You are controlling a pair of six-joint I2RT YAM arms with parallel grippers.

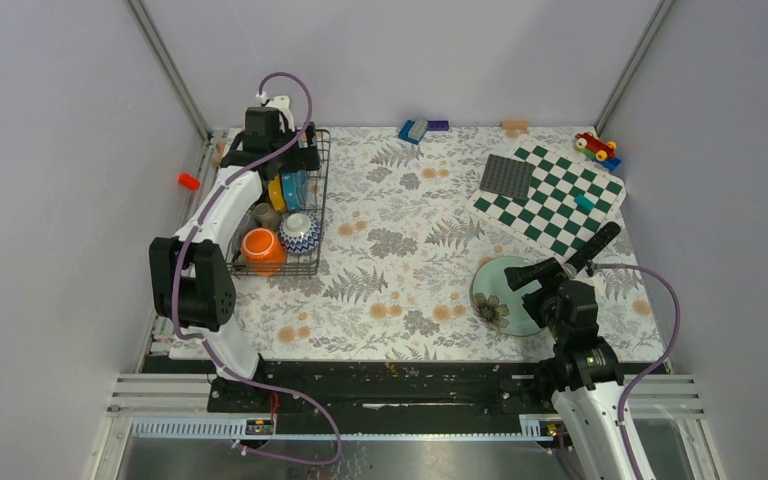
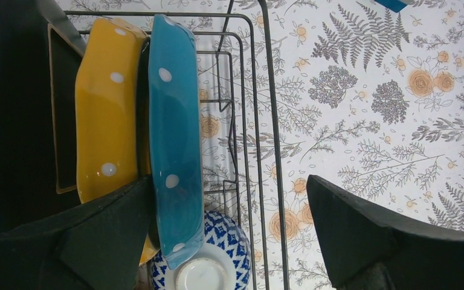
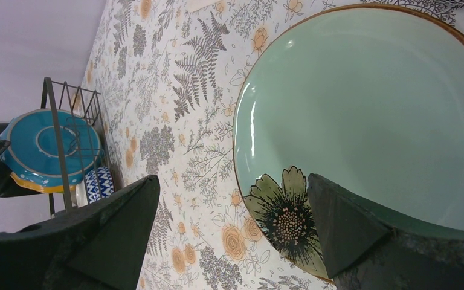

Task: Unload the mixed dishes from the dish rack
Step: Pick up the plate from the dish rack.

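**Operator:** What am I working on?

**Spotter:** Your bench (image 1: 400, 240) wears a cloth printed with grey ferns and orange flowers, and plain pale grey walls box it in on three sides. The dish rack (image 1: 321, 215) sits at 9 o'clock, against the left edge. A green-and-white chequered board (image 1: 560, 215) lies at 2 o'clock, with a dark studded square (image 1: 507, 178) on its far corner. A toy car (image 1: 595, 147) sits just beyond it.

**Operator:** And my hands, the dishes?

**Spotter:** Your left hand (image 2: 229, 181) hangs over the rack's far end, fingers (image 2: 96, 241) spread wide and gripping nothing. The blue dotted plate (image 2: 175, 139) stands on edge in the gap, close to one finger, with the yellow plate (image 2: 106, 109) right behind it. The patterned bowl (image 1: 299, 232), orange mug (image 1: 261, 249) and grey cup (image 1: 266, 216) fill the rack's near half. Your right hand (image 3: 232, 178) is spread and empty too, over the rim of the pale green plate (image 3: 368, 115). That plate lies flat on the bench at 4 o'clock.

**Operator:** What can't you make out?

**Spotter:** From above, your left arm covers the rack's left side and your right arm hides part of the green plate. Behind the yellow plate stands a dark flat slab (image 2: 60, 121) with a thin tan line, and I cannot tell what it is. I also cannot tell whether your finger touches the blue plate.
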